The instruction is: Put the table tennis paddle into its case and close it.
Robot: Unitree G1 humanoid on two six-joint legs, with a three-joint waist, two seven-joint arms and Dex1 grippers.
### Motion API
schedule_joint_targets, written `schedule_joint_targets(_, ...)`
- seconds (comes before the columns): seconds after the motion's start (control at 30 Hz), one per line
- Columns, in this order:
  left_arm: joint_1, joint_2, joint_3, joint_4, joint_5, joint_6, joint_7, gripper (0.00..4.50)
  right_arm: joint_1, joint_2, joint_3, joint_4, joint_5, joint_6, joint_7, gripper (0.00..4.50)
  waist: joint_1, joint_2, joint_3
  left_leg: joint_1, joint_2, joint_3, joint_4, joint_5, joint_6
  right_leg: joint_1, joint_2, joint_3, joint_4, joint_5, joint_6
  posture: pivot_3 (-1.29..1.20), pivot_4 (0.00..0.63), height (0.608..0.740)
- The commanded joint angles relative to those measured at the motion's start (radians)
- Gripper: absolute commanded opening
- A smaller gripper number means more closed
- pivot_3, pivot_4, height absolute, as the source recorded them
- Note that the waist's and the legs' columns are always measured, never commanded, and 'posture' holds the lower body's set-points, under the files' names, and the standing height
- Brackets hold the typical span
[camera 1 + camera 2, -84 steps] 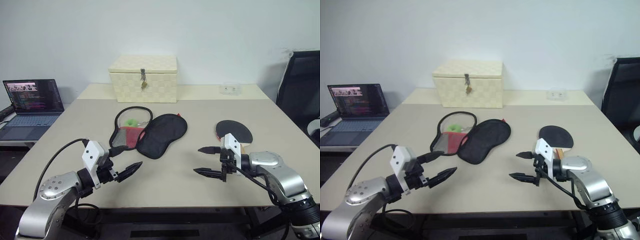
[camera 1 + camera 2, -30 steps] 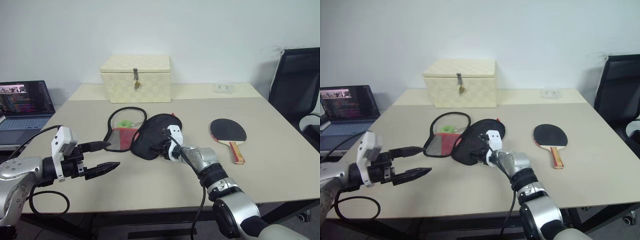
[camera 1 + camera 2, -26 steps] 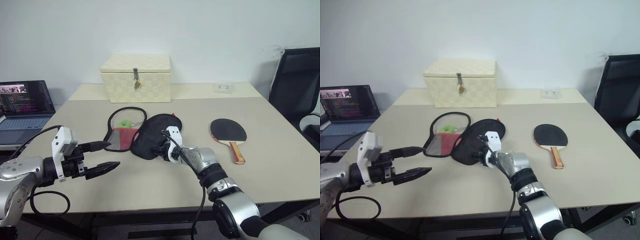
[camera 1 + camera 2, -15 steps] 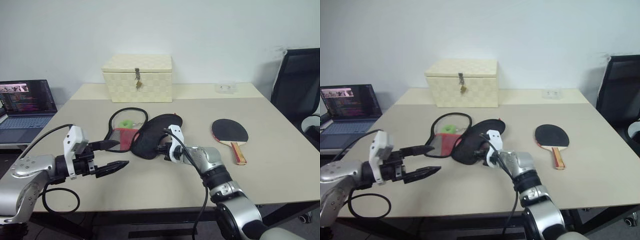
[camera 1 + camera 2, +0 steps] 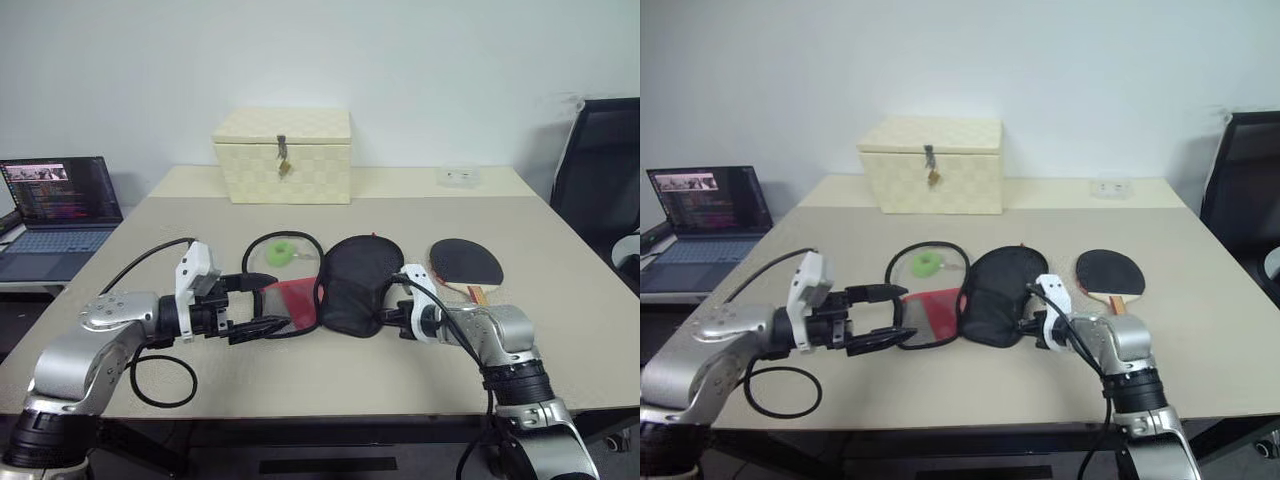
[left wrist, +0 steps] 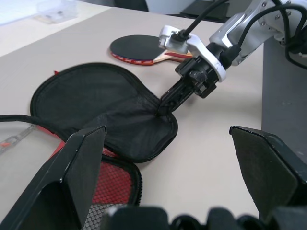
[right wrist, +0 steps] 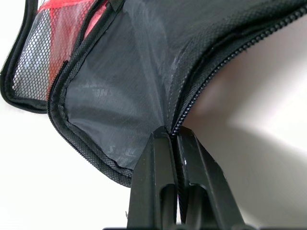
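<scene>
Lying face-up on the surface (image 5: 330,375), the table tennis paddle (image 5: 466,264) sat just beyond the right claw (image 5: 386,318), its wooden handle pointing back toward the robot, and well apart from the left claw (image 5: 262,306) on the far side of the case (image 5: 330,285). The case lay open between the two arms, its black flap spread beside the red mesh half. The right claw was pinched together on the flap's zipper edge, while the left claw hung wide apart near the mesh half, so the right arm looked far nearer for picking up the paddle.
</scene>
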Motion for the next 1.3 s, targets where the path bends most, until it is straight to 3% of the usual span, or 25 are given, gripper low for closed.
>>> schedule_joint_targets(0.03, -0.057, -0.016, -0.027, 0.022, 0.021, -0.032, -0.028, 4.5, 0.007, -0.059, -0.029, -0.07, 0.017, 0.024, 0.02, 0.05, 0.002, 0.0, 0.0, 0.0, 0.0, 0.0, 0.0, 0.0, 0.0, 0.0, 0.0, 0.0, 0.0, 0.0, 0.0, 0.0, 0.15, 0.74)
schedule_joint_targets(0.3, -0.101, -0.043, -0.054, 0.063, 0.047, -0.051, -0.056, 4.5, -0.002, -0.177, -0.016, -0.024, 0.002, -0.005, 0.071, 0.05, 0.002, 0.0, 0.0, -0.002, 0.0, 0.0, 0.001, 0.0, 0.0, -0.001, 0.0, 0.0, 0.0, 0.0, 0.0, 0.0, 0.15, 0.74)
schedule_joint_targets(0.57, -0.099, -0.052, -0.05, 0.063, 0.056, -0.051, -0.062, 4.5, -0.02, -0.158, -0.017, 0.017, -0.009, -0.026, 0.071, 0.05, 0.001, 0.0, 0.0, -0.004, 0.0, 0.0, 0.001, 0.0, 0.0, -0.004, 0.0, 0.0, 0.0, 0.0, 0.0, 0.0, 0.15, 0.74)
schedule_joint_targets(0.67, -0.088, -0.053, -0.044, 0.058, 0.056, -0.053, -0.059, 4.5, 0.02, -0.23, 0.065, -0.034, -0.048, -0.127, 0.154, 0.65, 0.001, 0.0, 0.0, -0.005, 0.0, 0.0, 0.001, 0.0, 0.0, -0.004, 0.0, 0.0, 0.001, 0.0, 0.0, 0.0, 0.15, 0.74)
schedule_joint_targets(0.8, -0.083, -0.062, -0.044, 0.057, 0.058, -0.059, -0.053, 4.5, 0.064, -0.303, 0.103, -0.058, -0.062, -0.185, 0.221, 1.94, 0.004, 0.0, 0.0, -0.005, 0.0, 0.0, 0.001, 0.0, 0.0, -0.005, 0.0, -0.001, 0.0, 0.0, 0.0, 0.0, 0.15, 0.74)
schedule_joint_targets(1.03, -0.087, -0.084, -0.05, 0.071, 0.069, -0.079, -0.053, 4.5, 0.038, -0.371, -0.058, -0.028, -0.013, -0.18, 0.217, 4.41, 0.01, 0.0, 0.0, -0.005, 0.0, 0.0, 0.003, 0.0, 0.0, -0.004, 0.0, -0.001, 0.001, 0.0, 0.001, 0.0, 0.15, 0.74)
schedule_joint_targets(1.3, -0.113, -0.1, -0.06, 0.108, 0.086, -0.099, -0.072, 4.5, 0.061, -0.377, -0.201, 0.02, -0.082, -0.241, 0.064, 4.46, 0.01, 0.0, 0.0, -0.005, 0.0, 0.0, 0.003, 0.0, 0.0, -0.004, 0.0, 0.0, 0.001, 0.0, 0.001, 0.0, 0.15, 0.74)
